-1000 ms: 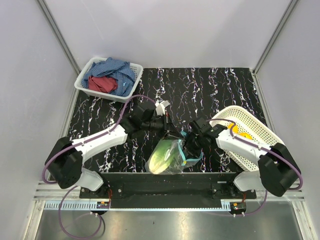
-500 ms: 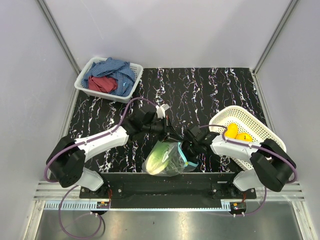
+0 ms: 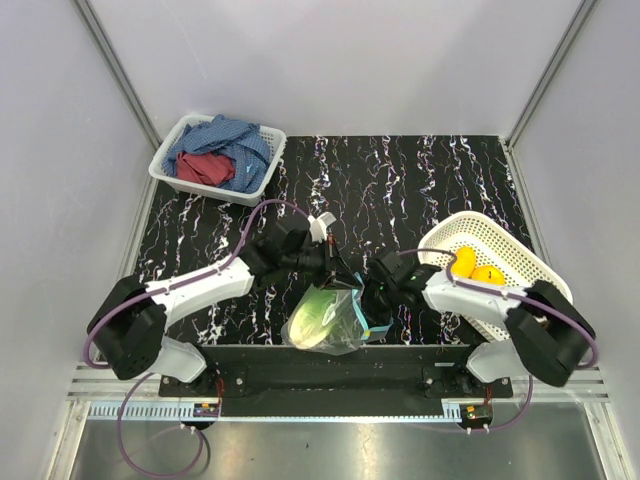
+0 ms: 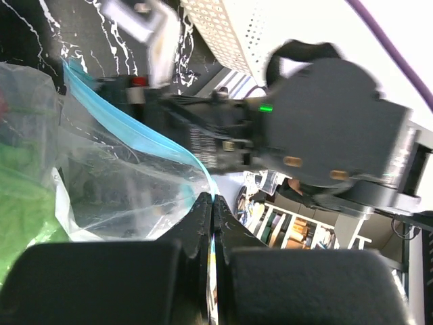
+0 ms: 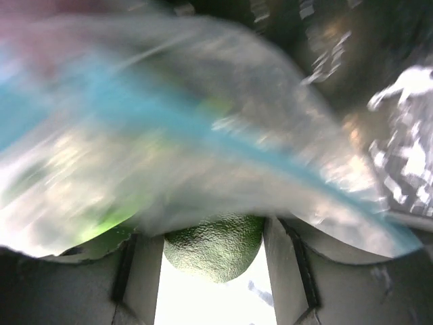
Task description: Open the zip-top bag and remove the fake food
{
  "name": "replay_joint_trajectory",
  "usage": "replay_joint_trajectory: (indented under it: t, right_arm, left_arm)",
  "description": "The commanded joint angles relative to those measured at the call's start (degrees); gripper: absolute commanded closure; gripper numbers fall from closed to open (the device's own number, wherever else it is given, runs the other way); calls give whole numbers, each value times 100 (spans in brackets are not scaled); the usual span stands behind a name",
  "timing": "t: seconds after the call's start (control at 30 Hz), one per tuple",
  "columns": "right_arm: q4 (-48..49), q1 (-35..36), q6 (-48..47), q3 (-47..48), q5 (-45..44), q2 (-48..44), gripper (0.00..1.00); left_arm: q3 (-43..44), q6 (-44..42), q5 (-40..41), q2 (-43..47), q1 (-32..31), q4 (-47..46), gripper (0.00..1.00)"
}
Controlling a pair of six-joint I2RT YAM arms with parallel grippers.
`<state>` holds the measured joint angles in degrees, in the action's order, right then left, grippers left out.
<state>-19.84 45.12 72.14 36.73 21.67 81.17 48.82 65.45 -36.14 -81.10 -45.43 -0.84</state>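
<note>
- The left gripper [image 4: 212,201] has its two fingers pressed together on the edge of the clear crinkly zip-top bag [image 4: 115,176]. It pinches the bag right at the teal-blue zip strip [image 4: 128,128].
- The right gripper [image 5: 213,233] stands part-way apart. A dark green rounded toy piece [image 5: 215,256] fills the gap and touches both inner faces. Blurred bag film and zip strip drape over its fingertips.
- Seen from above, both grippers meet the bag at its mouth, just beside each other, the left one on the far side.
- The bag lies at the near edge of the black white-veined worktop [image 3: 420,180], between the two arm bases. Its long axis runs from near-left to far-right, with the zip mouth pointing far-right at the grippers and the closed bottom near-left.
- A light-green leafy toy lettuce [image 3: 315,322] sits inside the bag, toward the closed end.
- The left arm [image 3: 200,285] stretches low from its near-left base, reaching right.
- The right arm [image 3: 470,292] points left from its near-right base, crossing the near rim of a white perforated oval basket [image 3: 500,245].
- Two yellow toy lemons [image 3: 474,268] lie in that basket.
- Far left, a white rectangular basket [image 3: 165,165] holds blue and red cloths [image 3: 220,150].
</note>
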Motion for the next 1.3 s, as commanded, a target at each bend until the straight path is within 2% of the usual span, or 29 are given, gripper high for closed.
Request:
replay_joint_trajectory:
  t: [0.0, 0.1, 0.33, 0.67, 0.73, 0.87, 1.03, 1.13, 1.27]
  right_arm:
    - [-809, 40, -68, 493, -417, -768, 75]
    - [-1371, 32, -165, 721, -707, -1128, 79]
    - [-2673, -231, -700, 1459, -1630, -1480, 79]
    - [-4132, -1295, -1694, 2232, -2132, -2070, 79]
    - [-4510, -1681, -2001, 2504, -2614, -2052, 79]
    - [-5029, -2734, -2790, 2953, -2984, -1807, 79]
    - [-5057, -4184, -3477, 3358, -3178, -1262, 79]
    - [-4916, -4328, -3952, 3647, -3405, -709, 79]
    - [-4556, -4337, -4067, 3885, -3757, 72, 78]
  left_arm:
    - [110, -304, 133, 279, -1, 66, 100]
    - [198, -480, 160, 331, 8, 312, 100]
    - [84, -560, 151, 507, 61, 436, 100]
    - [5, -770, 160, 692, 175, 681, 100]
    - [-12, -779, 134, 710, 192, 691, 100]
    - [66, -814, 63, 753, 227, 734, 100]
    - [242, -1042, -16, 736, 271, 1006, 100]
    - [330, -1157, -77, 727, 306, 1147, 100]
    - [453, -1254, -174, 701, 350, 1270, 100]
